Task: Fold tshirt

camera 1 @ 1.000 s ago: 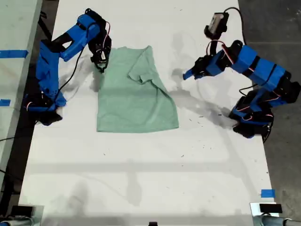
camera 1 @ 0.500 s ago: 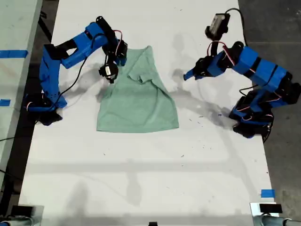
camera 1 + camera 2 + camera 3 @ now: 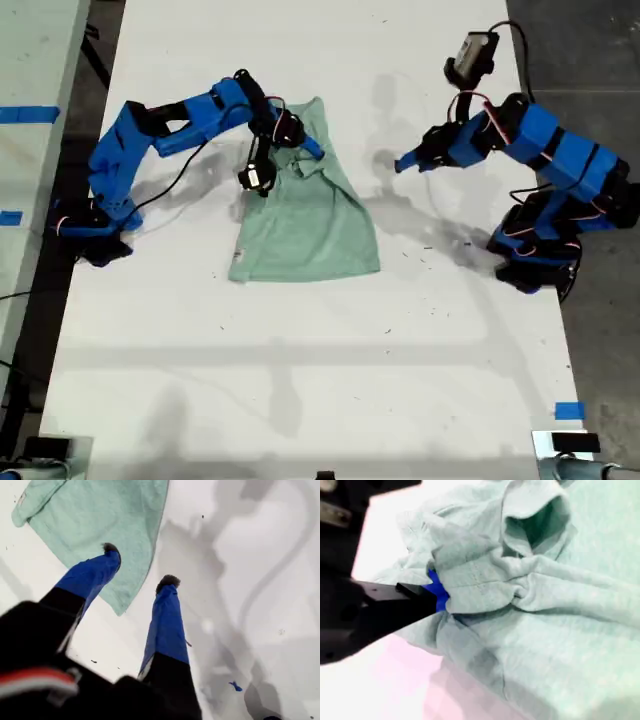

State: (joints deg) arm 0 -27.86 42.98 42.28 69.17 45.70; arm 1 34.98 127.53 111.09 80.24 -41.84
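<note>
The tshirt [image 3: 305, 215] is a plain pale mint green with a faint heathered fleck and no print. The table [image 3: 300, 380] is white, speckled with small dark marks. Both arms are bright blue with black joints; my first gripper [image 3: 139, 565] has blue jaws tipped in black, and my second gripper [image 3: 437, 597] shows a blue jaw on a black body. Blue tape squares [image 3: 569, 410] mark the table's edge.

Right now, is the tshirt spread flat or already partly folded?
Partly folded. The tshirt has one side pulled over its middle by my second gripper, shut on bunched cloth; its lower part lies flat on the table.
</note>
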